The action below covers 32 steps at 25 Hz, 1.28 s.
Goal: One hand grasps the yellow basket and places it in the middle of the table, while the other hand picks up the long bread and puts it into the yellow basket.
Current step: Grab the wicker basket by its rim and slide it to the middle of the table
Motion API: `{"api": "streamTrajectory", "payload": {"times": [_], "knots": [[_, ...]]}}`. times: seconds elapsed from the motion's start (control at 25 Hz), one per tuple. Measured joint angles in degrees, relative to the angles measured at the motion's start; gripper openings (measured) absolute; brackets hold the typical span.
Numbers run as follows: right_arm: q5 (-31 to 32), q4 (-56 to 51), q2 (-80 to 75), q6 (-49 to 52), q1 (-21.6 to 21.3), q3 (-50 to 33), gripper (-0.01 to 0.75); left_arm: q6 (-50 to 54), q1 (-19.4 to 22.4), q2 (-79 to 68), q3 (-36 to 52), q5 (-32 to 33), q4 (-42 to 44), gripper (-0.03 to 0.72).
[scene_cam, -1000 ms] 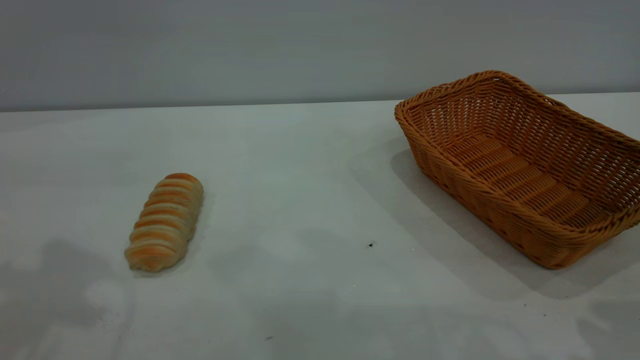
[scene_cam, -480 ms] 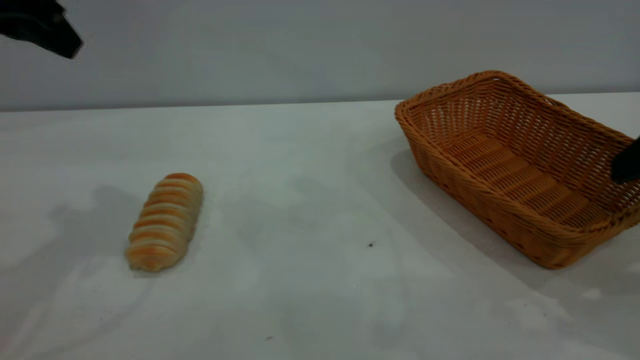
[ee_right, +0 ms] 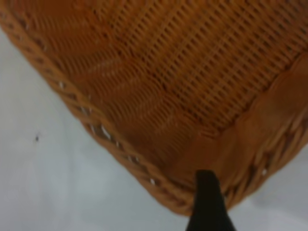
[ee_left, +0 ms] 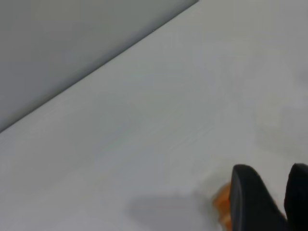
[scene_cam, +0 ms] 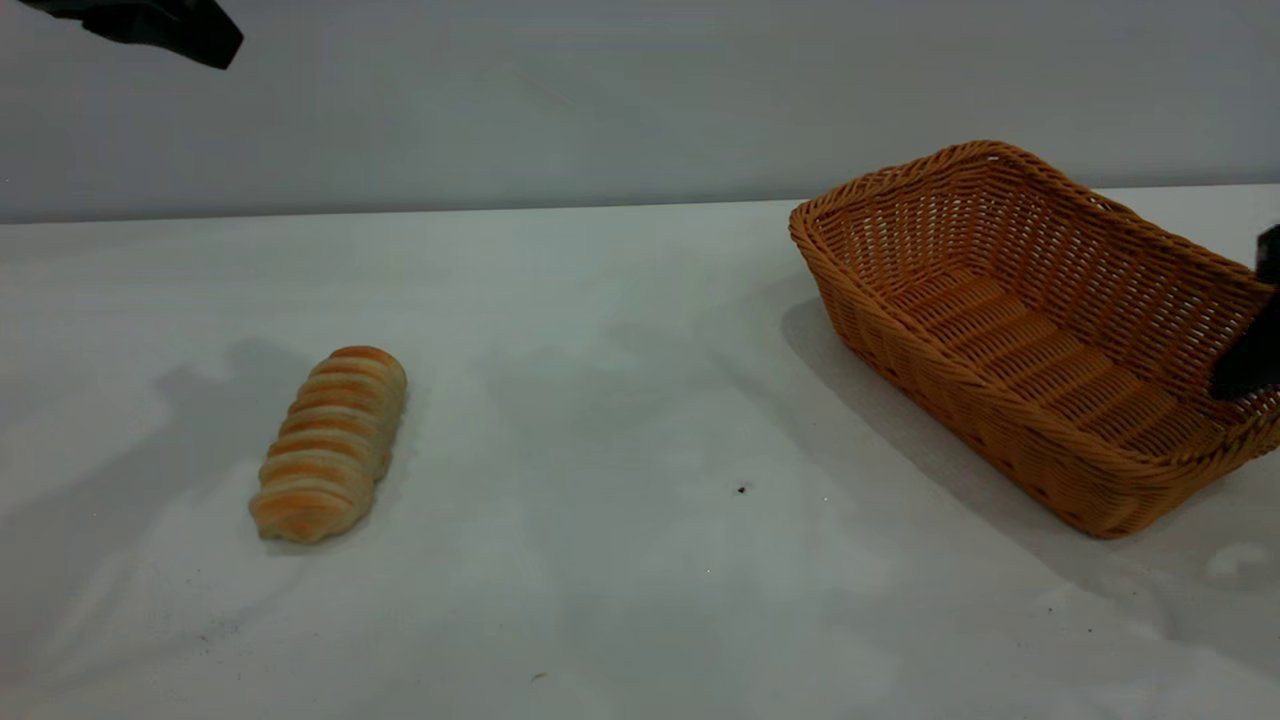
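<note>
Two tools are at work. Our right tool (scene_cam: 1250,350) hangs over the near end of the basket (scene_cam: 1020,330); its grip is open. Below our left tool (ee_left: 274,202), slightly parted and empty, lies the bread (scene_cam: 328,443), lengthwise away from us.

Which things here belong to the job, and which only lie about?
Job: yellow basket, long bread, table, left gripper high above the bread, right gripper at the basket's near end.
Lying about: dark speck on the table.
</note>
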<state>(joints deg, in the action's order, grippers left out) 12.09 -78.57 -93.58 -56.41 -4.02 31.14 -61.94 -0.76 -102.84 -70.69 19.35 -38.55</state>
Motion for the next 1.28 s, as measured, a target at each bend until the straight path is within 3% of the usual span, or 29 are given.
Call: {"api": "streamTrajectory", "payload": {"times": [0.28,0.48,0.68,1.0,1.28], "knots": [[-3.0,-7.0,-1.7,0.5,-1.3,0.9,0.568,-0.5,0.0,-0.2,0.0,-0.1,-0.7,0.242],[-2.3,-7.9,-2.1,0.7,-5.0,1.0,0.568,-0.6,0.0,-0.2,0.0,-0.9,-0.9,0.242],[-1.8,-9.3,-5.8,1.0,-5.6,1.0,0.568,-0.6,0.0,-0.2,0.0,-1.3,-1.0,0.242],[2.2,-15.9,-10.6,-4.1,-5.7,3.8,0.567,-0.8,0.0,-0.3,0.0,-1.5,-1.1,0.242],[5.0,-21.2,-15.2,-7.8,-5.7,6.9,0.513,-1.0,0.0,-0.3,0.0,-1.5,-1.2,0.242]]}}
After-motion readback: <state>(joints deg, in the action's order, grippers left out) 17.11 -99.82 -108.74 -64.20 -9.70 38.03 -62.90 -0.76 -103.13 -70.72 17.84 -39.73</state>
